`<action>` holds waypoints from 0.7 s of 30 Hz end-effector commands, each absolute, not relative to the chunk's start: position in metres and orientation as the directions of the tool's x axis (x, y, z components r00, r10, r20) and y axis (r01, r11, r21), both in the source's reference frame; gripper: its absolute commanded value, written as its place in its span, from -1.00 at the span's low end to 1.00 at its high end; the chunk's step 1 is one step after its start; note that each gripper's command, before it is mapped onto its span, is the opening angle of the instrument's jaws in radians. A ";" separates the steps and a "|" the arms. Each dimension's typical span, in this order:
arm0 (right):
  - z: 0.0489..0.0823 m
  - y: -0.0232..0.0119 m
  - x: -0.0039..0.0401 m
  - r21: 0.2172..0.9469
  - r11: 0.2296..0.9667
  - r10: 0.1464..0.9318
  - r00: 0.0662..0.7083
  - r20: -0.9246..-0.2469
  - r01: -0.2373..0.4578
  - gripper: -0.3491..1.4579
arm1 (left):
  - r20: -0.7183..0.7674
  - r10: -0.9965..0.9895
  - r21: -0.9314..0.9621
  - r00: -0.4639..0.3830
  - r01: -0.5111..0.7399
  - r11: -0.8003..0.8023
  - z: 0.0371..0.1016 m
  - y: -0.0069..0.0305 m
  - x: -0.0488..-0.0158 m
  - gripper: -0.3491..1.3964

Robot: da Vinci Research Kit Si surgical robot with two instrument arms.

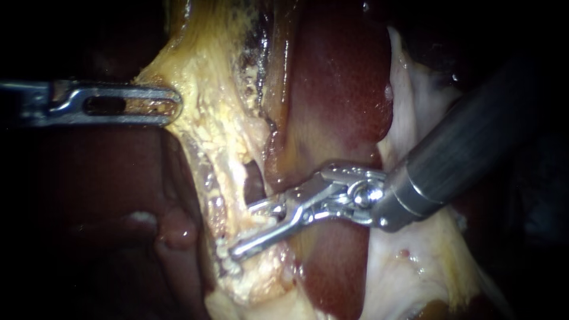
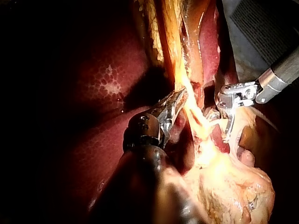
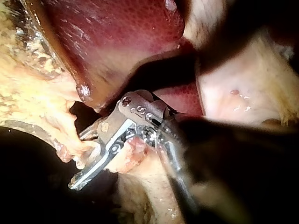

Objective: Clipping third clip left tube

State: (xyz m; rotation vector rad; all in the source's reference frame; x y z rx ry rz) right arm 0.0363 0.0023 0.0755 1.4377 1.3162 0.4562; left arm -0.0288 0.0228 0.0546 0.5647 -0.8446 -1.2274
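Yellow fat, crumbly and wet-looking, coats most of what matters here. The left tube runs down through it as a pale, glistening strand beside a dark window in the tissue, and the deep red liver lies smooth and shiny on the far side of that gap. The tube looks soft, light and slippery, likely to flatten under any squeeze and tear if dragged. I would judge it wants taking only across its width, square on, at the stretch just below the window where the fat thins, and never pulled along its length. The right instrument, a bright steel hinge on a thick grey shaft, has its two slim jaws standing apart with a clear gap, straddling the strand at that level. Tissue lies between them, but they have not closed on it, and I cannot make out whether a clip sits loaded in them. The left instrument, flat and slotted, has its jaws pressed together on the edge of the yellow fat higher up, holding that sheet taut towards its own side so the tube stands out straight. Whitish beaded grains lie along the strand near the right instrument's lower jaw; whether any are clips on the tube I cannot tell. A pale membrane drapes beyond the liver, slack and thin.
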 end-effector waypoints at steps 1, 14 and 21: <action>0.0754 0.0025 0.0364 0.865 0.195 0.879 0.309 -0.364 0.463 -0.06 | 0.251 -0.962 0.772 0.106 0.578 0.265 0.0546 0.0229 -0.0288 -1.00; 0.0779 0.0031 0.0352 0.886 0.228 0.868 0.329 -0.373 0.405 -0.05 | 0.252 -0.962 0.771 0.106 0.578 0.266 0.0548 0.0228 -0.0287 -1.00; 0.0809 0.0034 0.0337 0.900 0.263 0.854 0.350 -0.385 0.348 -0.04 | 0.252 -0.962 0.771 0.106 0.578 0.266 0.0548 0.0228 -0.0286 -1.00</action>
